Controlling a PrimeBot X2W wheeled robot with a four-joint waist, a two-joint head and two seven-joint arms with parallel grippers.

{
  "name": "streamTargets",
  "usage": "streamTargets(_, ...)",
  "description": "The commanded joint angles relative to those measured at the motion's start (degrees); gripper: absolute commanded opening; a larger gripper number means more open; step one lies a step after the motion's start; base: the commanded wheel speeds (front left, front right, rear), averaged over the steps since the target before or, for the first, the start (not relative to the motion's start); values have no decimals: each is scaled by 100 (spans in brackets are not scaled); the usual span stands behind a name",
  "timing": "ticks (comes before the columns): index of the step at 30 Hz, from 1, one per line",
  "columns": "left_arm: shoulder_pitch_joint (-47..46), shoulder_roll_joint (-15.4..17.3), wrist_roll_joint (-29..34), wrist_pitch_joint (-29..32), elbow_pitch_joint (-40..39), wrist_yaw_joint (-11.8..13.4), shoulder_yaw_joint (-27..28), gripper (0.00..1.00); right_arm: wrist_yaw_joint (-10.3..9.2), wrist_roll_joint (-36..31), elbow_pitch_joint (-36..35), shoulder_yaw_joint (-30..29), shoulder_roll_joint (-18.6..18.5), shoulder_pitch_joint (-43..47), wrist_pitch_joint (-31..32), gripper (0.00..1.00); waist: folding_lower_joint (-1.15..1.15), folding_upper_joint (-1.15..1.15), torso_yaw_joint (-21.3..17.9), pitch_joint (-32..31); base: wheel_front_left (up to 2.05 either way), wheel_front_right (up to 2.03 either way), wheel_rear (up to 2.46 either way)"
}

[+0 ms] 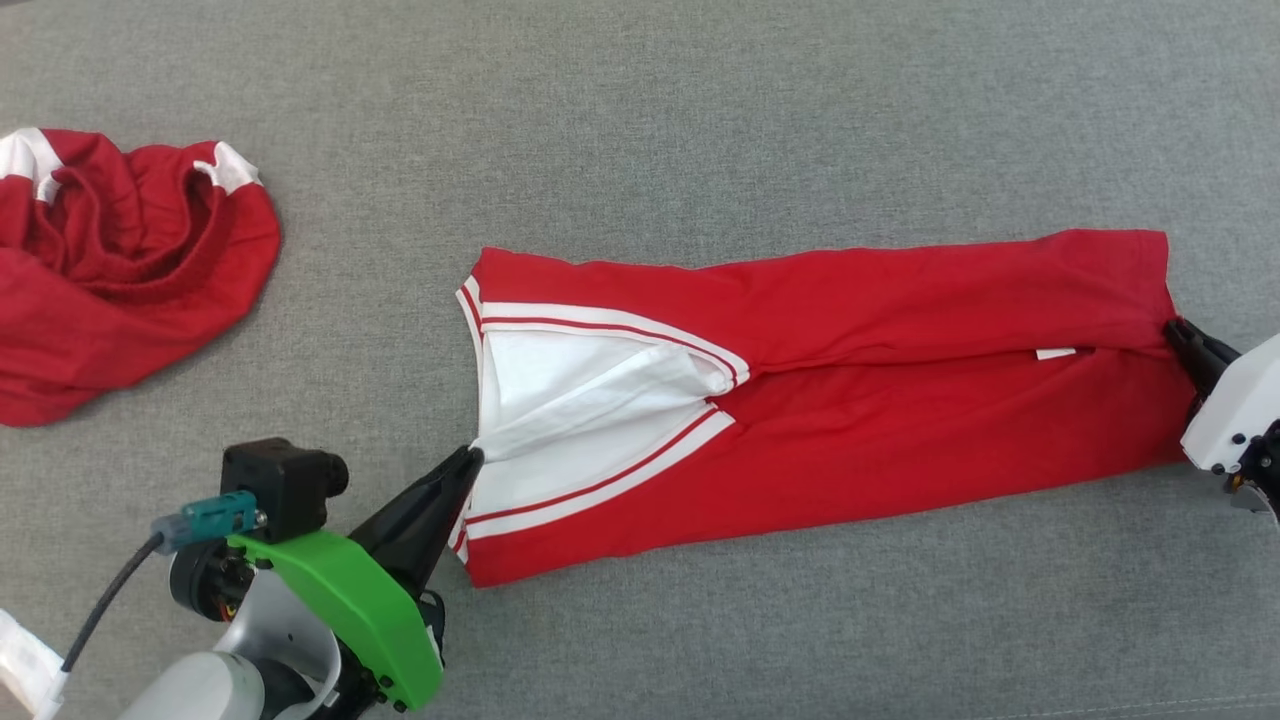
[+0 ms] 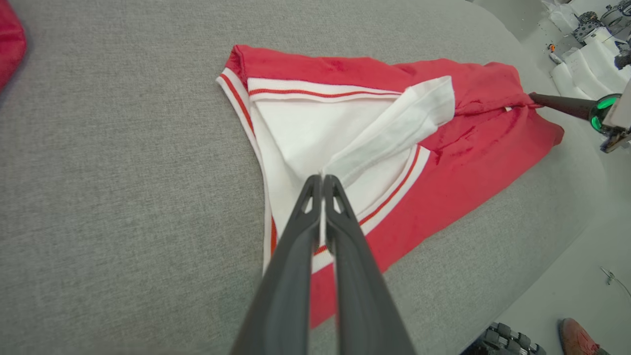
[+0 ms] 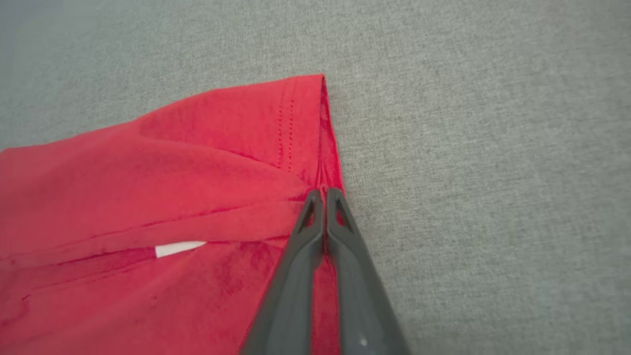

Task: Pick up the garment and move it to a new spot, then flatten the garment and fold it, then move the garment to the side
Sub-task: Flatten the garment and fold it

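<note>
Head view: garment (image 1: pixel 900 420) lies long from 9 to 3 o'clock — left tool (image 1: pixel 472 457) clamped on its 9 o'clock end, right tool (image 1: pixel 1176 331) clamped at 3.

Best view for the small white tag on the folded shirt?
Right wrist view: the tag sits close and sharp in a fold of the red shirt. Head view shows it small; left wrist view, a faint speck.
</note>
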Motion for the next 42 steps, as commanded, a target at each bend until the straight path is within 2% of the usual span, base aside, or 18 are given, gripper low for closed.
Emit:
streamTargets(1, 94, -28, 67, -52, 75, 13, -43, 0, -9, 5, 51, 23, 34, 101, -49, 11, 0, 0, 1, -13, 0, 0, 0)
streamTargets(2, 112, -25, 130, -55, 142, 7, -93, 0, -9, 21, 75, 50, 43, 100, -53, 55, 0, 0, -4, -30, 0, 0, 0)
streamTargets(3, 128, -49, 165, -82, 185, 8, -117, 0, -9, 32, 96, 68, 48, 96, -56, 89, 0, 0, -10, -47, 0, 0, 0)
streamTargets(4, 133, -86, 213, -140, 234, 29, -135, 24, -9, 32, 108, 50, 51, 84, -144, 100, 0, 0, -18, -72, 0, 0, 0)
streamTargets(5, 144, -112, 245, -180, 280, 33, -157, 45, -9, 33, 123, 31, 57, 78, -197, 100, 0, 0, -22, -97, 0, 0, 0)
streamTargets(6, 170, -154, 279, -239, 332, 53, -174, 89, -9, 42, 118, 38, 67, 99, -251, 100, 0, 0, -22, -136, 0, 0, 0)
streamTargets(7, 192, -193, 312, -303, 362, 62, -182, 100, -9, 43, 88, 35, 62, 121, -318, 100, 0, 0, -21, -174, 0, 0, 0)
streamTargets(11, 308, -409, 376, -747, 505, 158, -113, 100, -8, 65, -273, 92, 2, 311, -880, 100, 0, 0, 6, -382, 0, 0, 0)
streamTargets(16, 506, -729, 697, -1619, 743, 383, 12, 100, -8, -86, -783, 383, -186, 752, -1959, 100, 0, 0, 102, -682, 0, 0, 0)
streamTargets(20, 680, -1001, 920, -2282, 1059, 455, -42, 100, -8, -188, -864, 615, -86, 1123, -2657, 100, 0, 0, 240, -926, 0, 0, 0)
streamTargets(24, 801, -1223, 1229, -2718, 1334, 546, -55, 100, -9, -249, -726, 737, 98, 1420, -3157, 100, 0, 0, 426, -1123, 0, 0, 0)
streamTargets(30, 998, -1648, 2093, -2881, 1366, 635, 274, 100, -9, -404, -222, 655, 374, 1611, -3535, 100, 0, 0, 720, -1399, 0, 0, 0)
streamTargets(36, 1449, -2166, 2965, -2869, 1118, 396, 769, 100, -10, -462, 423, 269, 579, 1457, -3578, 100, 0, 0, 936, -1505, 0, 0, 0)
streamTargets(42, 1668, -2578, 3567, -2870, 1133, 37, 987, 100, -9, -655, 1244, -178, 452, 1094, -3232, 100, 0, 0, 1098, -1406, 0, 0, 0)
